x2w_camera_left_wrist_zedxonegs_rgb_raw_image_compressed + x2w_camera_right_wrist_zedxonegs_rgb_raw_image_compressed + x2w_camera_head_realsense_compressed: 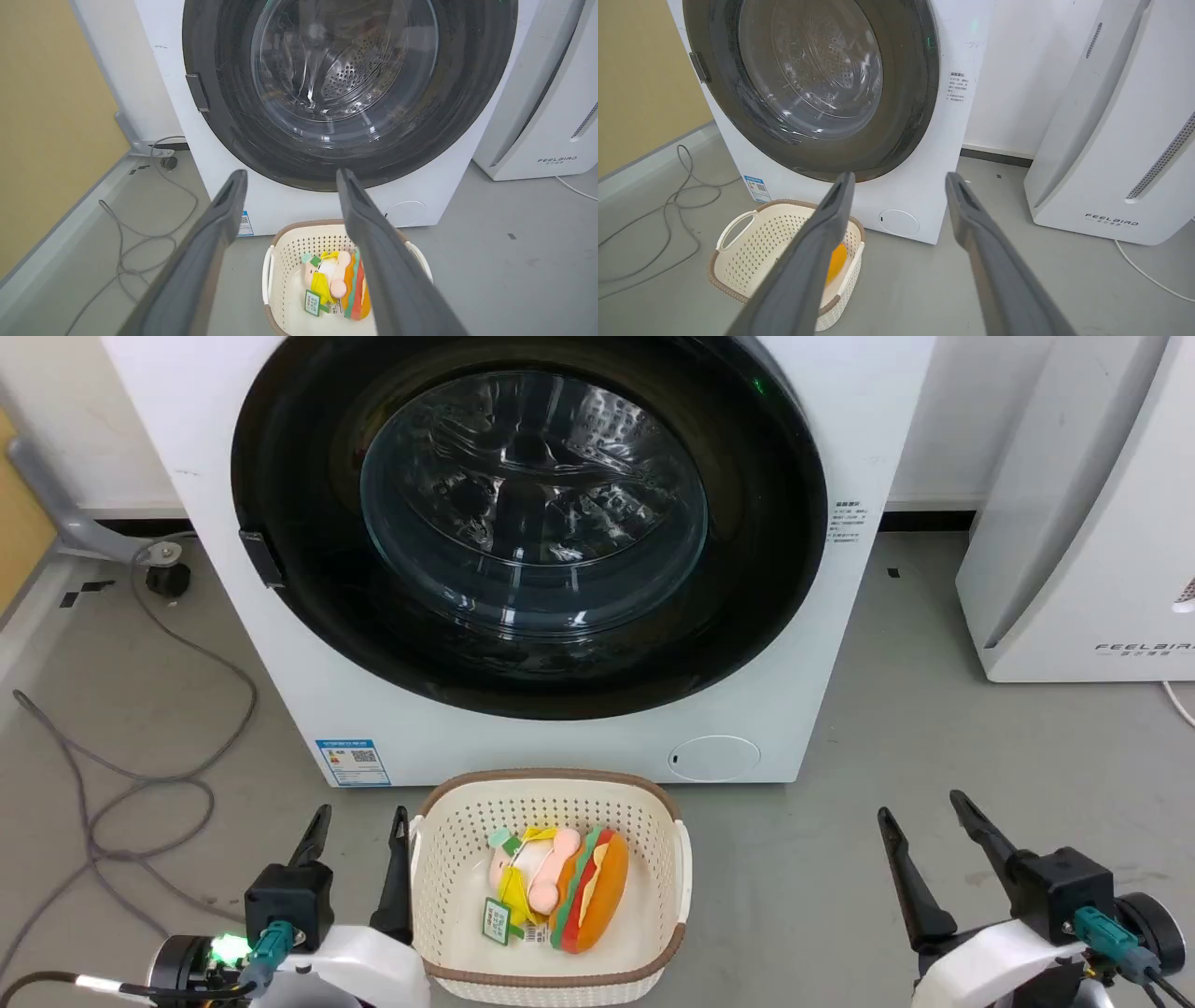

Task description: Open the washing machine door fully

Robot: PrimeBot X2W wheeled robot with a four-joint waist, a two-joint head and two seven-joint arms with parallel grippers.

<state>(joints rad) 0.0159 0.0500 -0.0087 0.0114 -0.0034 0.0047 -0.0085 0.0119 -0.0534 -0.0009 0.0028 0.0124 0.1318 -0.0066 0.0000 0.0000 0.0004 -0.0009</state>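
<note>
Head view: washing machine door (pixel 527 532) shut, dead ahead beyond the basket (pixel 551 782). Left gripper (pixel 362 817) and right gripper (pixel 920 805) spread wide, empty. I'd hook the left-edge catch (pixel 261 558) and swing wide.

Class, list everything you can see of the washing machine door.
The door is a big round glossy black ring around a bulging clear glass bowl, with the steel drum showing through. A small dark tab sits on its left edge. It is shut, flat against the white machine front. Nothing touches it; the left claw and right claw are low, apart from it.
</note>
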